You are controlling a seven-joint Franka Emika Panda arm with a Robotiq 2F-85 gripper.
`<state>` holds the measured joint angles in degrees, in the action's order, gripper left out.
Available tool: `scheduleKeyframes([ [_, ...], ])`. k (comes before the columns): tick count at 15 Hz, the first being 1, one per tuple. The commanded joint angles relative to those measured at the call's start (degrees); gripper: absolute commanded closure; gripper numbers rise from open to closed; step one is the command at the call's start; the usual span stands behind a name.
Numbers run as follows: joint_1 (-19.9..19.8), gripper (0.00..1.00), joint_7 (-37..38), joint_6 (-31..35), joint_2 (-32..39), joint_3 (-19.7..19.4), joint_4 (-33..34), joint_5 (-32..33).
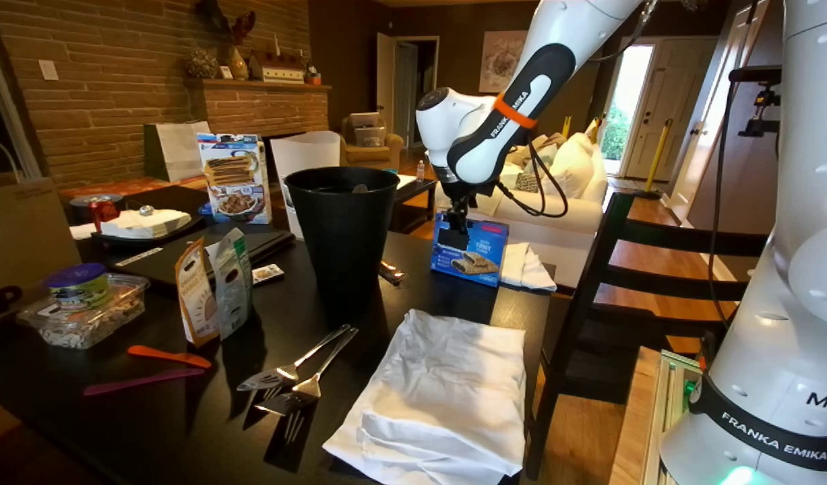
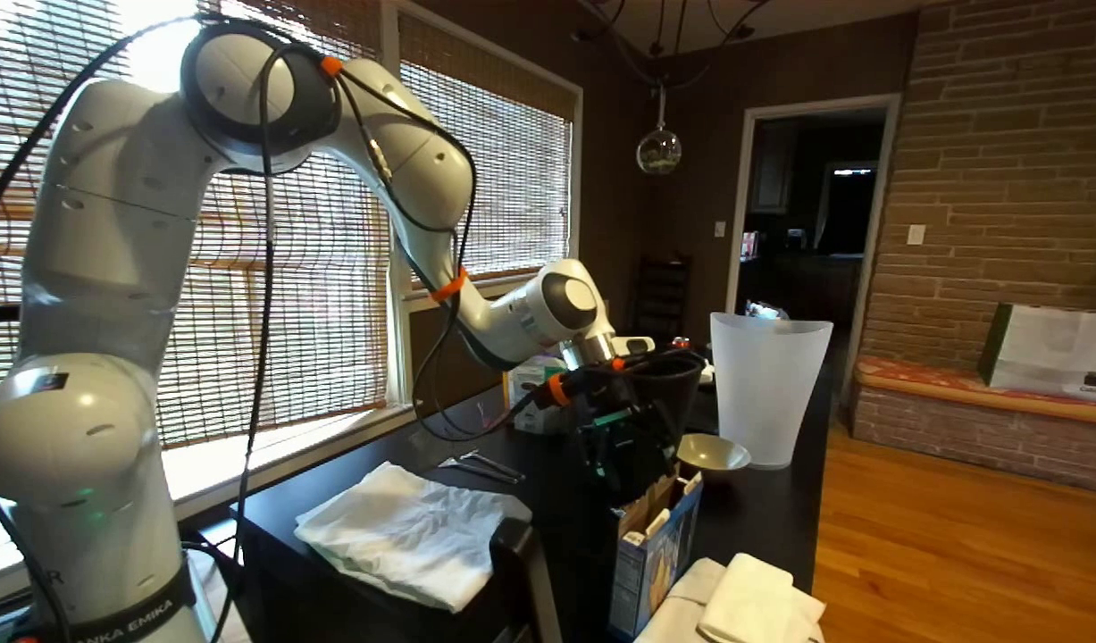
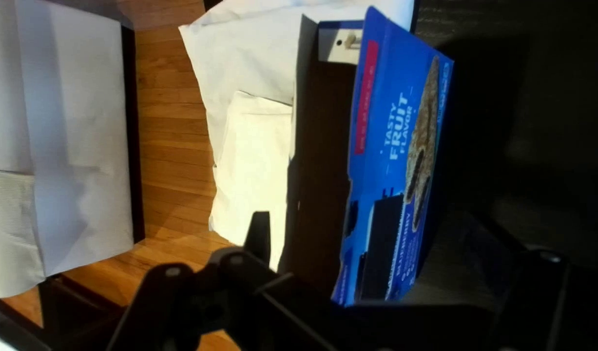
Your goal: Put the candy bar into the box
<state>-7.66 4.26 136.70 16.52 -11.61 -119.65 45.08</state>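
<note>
End effector (image 3: 374,226), jaws spread and empty, hangs close by the opened blue box (image 3: 394,165); delivery looks done, though no candy bar is discernible inside, leaving withdrawal.

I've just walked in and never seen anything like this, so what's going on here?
A robot arm has the job of putting a candy bar into the blue box. Its fingers are spread open at the box's open top, with nothing visibly held. The box's inside is too dark to tell whether a candy bar is in there.
</note>
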Motion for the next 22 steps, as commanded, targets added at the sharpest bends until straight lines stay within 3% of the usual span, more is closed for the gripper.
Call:
scheduleKeyframes([
  [1, -1.2, 0.0, -3.1, -0.4, -2.9, 0.5, 0.3, -2.9],
  [6, -2.3, 0.0, -8.9, -1.4, -4.9, 0.7, 2.6, -8.6],
  [13, -3.2, 0.0, -20.9, -9.2, -6.8, 0.9, 6.7, -23.7],
  [18, -3.2, 0.0, -19.0, -15.1, -7.3, 0.0, 10.0, -23.0],
  [22, -3.3, 0.0, -18.3, -14.5, -6.7, -0.1, 10.5, -21.5],
])
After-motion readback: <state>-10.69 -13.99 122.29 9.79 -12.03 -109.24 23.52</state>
